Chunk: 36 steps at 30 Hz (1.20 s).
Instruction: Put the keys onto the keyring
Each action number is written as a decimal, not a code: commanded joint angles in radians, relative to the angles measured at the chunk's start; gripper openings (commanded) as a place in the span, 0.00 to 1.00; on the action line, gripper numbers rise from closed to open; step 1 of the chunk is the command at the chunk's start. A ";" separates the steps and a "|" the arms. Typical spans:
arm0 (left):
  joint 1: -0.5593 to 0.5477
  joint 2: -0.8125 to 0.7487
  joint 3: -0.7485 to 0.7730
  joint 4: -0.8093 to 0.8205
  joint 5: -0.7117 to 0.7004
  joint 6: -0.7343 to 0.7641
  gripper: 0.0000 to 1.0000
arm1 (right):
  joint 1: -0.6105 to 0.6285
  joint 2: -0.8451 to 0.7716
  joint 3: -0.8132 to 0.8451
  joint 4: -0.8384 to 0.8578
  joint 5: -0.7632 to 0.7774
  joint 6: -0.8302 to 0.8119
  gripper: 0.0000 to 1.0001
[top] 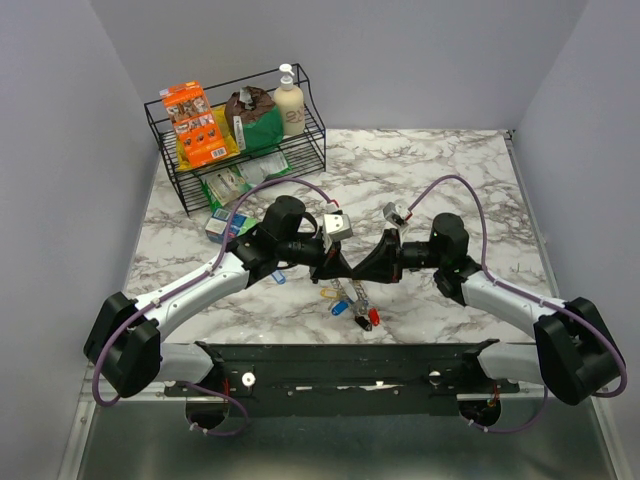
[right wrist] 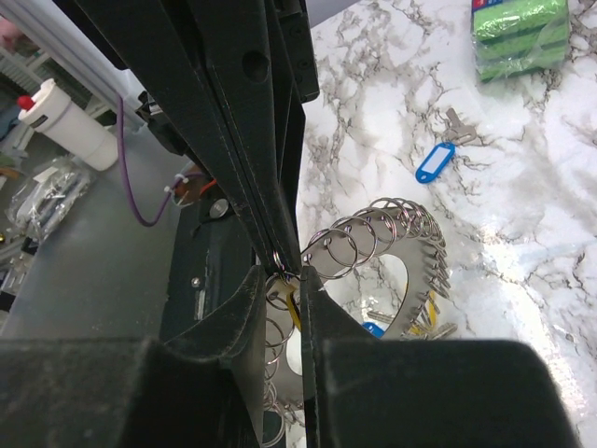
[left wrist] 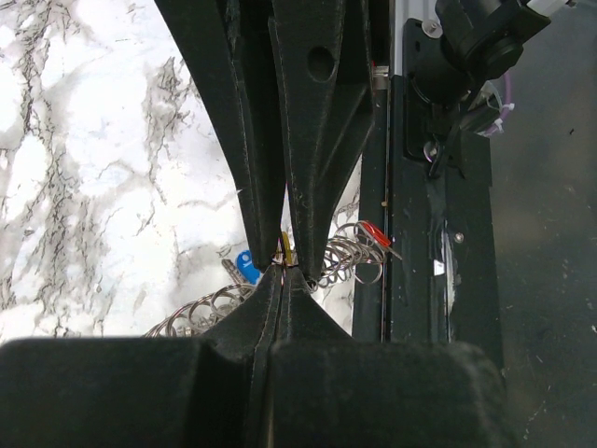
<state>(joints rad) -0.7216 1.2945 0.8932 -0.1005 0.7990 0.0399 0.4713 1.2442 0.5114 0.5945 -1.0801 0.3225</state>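
Note:
The keyring (right wrist: 392, 233) is a large silver loop strung with many small rings. It hangs between both grippers above the marble table (top: 450, 180), and its coils also show in the left wrist view (left wrist: 347, 257). My left gripper (left wrist: 283, 268) is shut on the keyring's edge. My right gripper (right wrist: 285, 283) meets it tip to tip and is shut on the keyring's edge (right wrist: 293, 308); the same edge shows between its fingers in the left wrist view (left wrist: 285, 246). Blue (top: 340, 307) and red keys hang from the ring below the grippers (top: 345, 262); a yellow key lies on the table.
A blue tag with a key (right wrist: 435, 161) lies on the table to the left of the grippers (top: 278, 276). A green packet (right wrist: 518, 23) lies beyond it. A wire basket (top: 165, 150) of goods stands at the back left. The black base rail (top: 340, 365) runs along the near edge.

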 commanded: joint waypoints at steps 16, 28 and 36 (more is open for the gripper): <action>-0.006 -0.027 0.004 -0.033 -0.012 0.006 0.10 | 0.004 -0.025 -0.013 0.090 -0.040 0.006 0.00; -0.007 -0.064 -0.053 -0.018 -0.101 -0.018 0.40 | 0.003 -0.019 -0.043 0.152 -0.040 0.030 0.00; -0.006 -0.061 -0.063 0.016 -0.080 -0.029 0.40 | 0.004 -0.002 -0.050 0.172 -0.037 0.038 0.00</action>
<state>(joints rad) -0.7223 1.2491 0.8398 -0.1154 0.7200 0.0216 0.4713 1.2407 0.4755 0.6987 -1.0977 0.3523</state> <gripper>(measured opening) 0.403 0.220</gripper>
